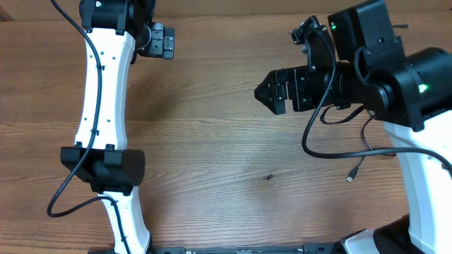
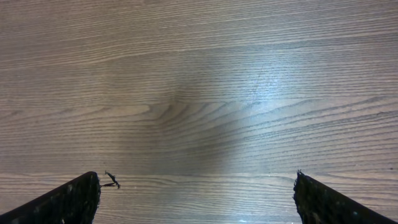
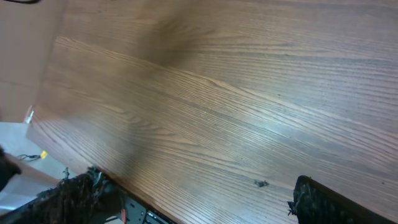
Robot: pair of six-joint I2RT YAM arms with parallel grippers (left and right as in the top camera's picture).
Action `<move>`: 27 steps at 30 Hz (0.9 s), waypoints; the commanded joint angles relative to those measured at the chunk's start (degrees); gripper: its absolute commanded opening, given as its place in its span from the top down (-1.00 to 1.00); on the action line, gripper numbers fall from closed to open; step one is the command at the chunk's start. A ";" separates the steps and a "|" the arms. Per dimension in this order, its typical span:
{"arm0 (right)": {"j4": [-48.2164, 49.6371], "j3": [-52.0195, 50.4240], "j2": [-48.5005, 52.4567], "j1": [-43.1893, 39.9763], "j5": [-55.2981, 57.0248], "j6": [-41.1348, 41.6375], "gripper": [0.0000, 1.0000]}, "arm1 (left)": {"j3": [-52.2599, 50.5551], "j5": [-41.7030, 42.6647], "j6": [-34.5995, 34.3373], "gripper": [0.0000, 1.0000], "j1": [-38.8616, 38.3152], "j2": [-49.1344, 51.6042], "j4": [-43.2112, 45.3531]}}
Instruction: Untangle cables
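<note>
Only a short piece of the cables (image 1: 363, 159) shows in the overhead view. It is a thin black cord beside the right arm's base, ending in a small silver-tipped plug (image 1: 350, 177) on the wood; the rest is hidden under the arm. My right gripper (image 1: 260, 92) (image 3: 199, 200) hovers open over the table's middle, pointing left, well apart from that plug. My left gripper (image 1: 169, 42) (image 2: 198, 200) is open at the far left of the table. Both wrist views show bare wood between the fingers and no cord.
A tiny dark speck (image 1: 268, 177) (image 3: 261, 183) lies on the wooden table (image 1: 212, 162). The right wrist view shows the table's near edge (image 3: 93, 165), with floor beyond. Thick black arm cables (image 1: 314, 134) loop off the right arm. The left arm's elbow (image 1: 106, 168) hangs over the left side.
</note>
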 commanded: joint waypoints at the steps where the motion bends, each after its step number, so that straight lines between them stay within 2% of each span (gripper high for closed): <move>1: 0.92 -3.02 0.81 0.17 2.56 -0.46 -1.00 | 0.17 -0.72 -0.79 -0.98 0.20 -1.20 0.22; 8: 3.32 -7.13 0.81 0.17 4.48 -0.46 -1.00 | 0.17 -0.72 -0.81 -0.99 0.20 -1.20 0.22; 27: 3.30 -7.10 0.81 0.17 4.24 -0.04 -1.00 | 0.17 -0.72 -0.79 -0.99 0.20 -1.20 0.22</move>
